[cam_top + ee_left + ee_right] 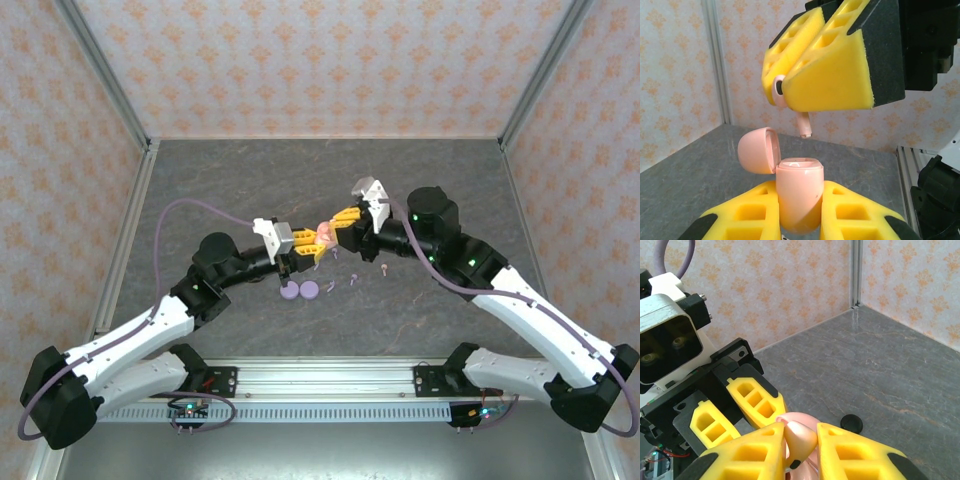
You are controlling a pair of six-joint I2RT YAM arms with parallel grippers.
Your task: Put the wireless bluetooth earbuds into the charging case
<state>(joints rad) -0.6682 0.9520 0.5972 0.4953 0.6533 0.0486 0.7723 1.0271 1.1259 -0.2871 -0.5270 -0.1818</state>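
The left gripper (800, 192), closest in its own wrist view, has its yellow foam fingers (852, 212) clamped on either side of a pale pink charging case (799, 200), which stands upright between them. The case's lid (757, 150) is swung open and hangs off the left of the body, leaving the top cavity exposed. Directly above it the right gripper (780, 89) is closed on a pale pink earbud (803, 122), whose head is pinched between the yellow pads while its stem points down toward the open case; in that view the stem's tip shows clear of the rim. From above, the two grippers meet nose to nose over the middle of the grey table (250, 180), the left arm reaching in from the left and the right arm from the right. Two lilac discs (299, 291) lie side by side on the table, just on the near side of the left gripper. A few tiny loose earbuds (355, 281) are scattered to the right of them, below the right gripper. In the right wrist view a small black round piece (851, 423) rests on the table beyond the right finger.
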